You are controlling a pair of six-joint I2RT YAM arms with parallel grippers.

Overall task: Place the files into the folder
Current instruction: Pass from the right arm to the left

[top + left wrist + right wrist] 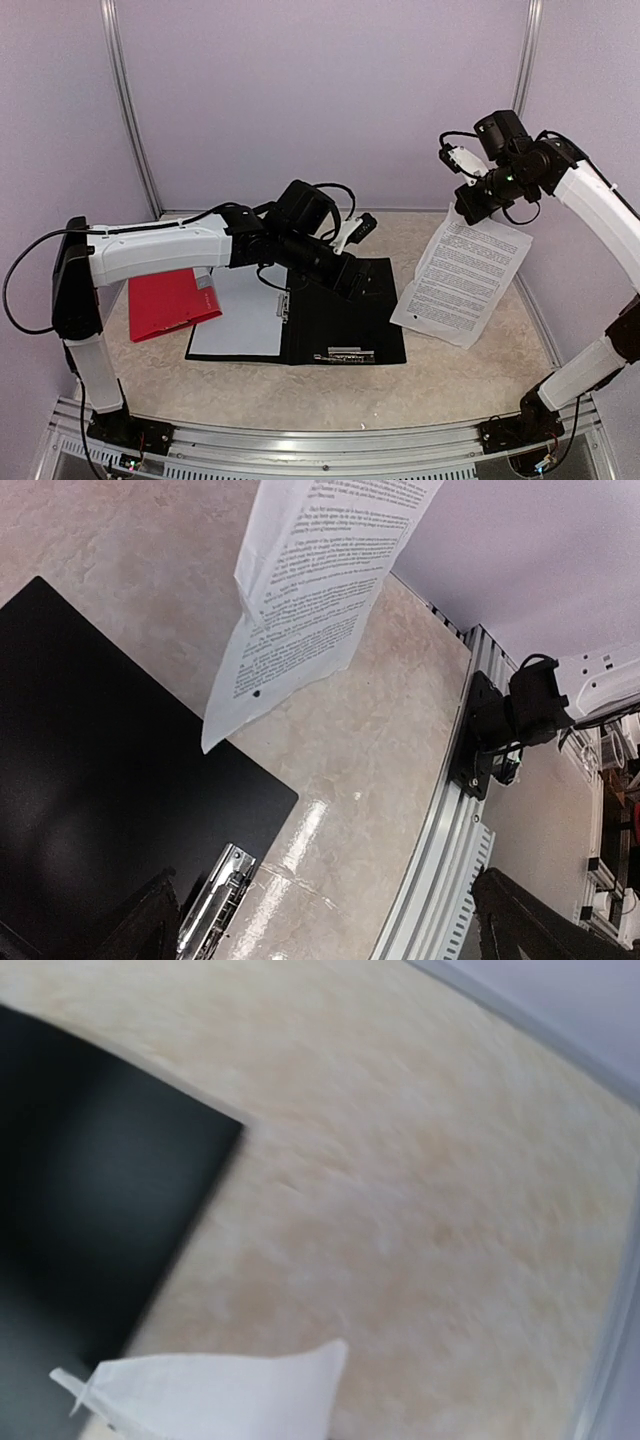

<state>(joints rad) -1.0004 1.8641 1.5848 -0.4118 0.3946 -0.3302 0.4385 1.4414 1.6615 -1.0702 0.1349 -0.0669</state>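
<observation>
The black folder lies open in the middle of the table, with a metal clip at its near edge. A blank white sheet lies on its left half. My left gripper hovers over the folder's right half, open and empty. The left wrist view shows its fingers spread wide over the folder and clip. My right gripper is raised at the right, shut on the top edge of a printed sheet, which hangs down to the table. The sheet also shows in the left wrist view and in the blurred right wrist view.
A red folder lies on the table to the left of the black one. The metal frame rail runs along the near edge, and pale lavender walls close in the back and sides. The right arm's base is bolted to the rail.
</observation>
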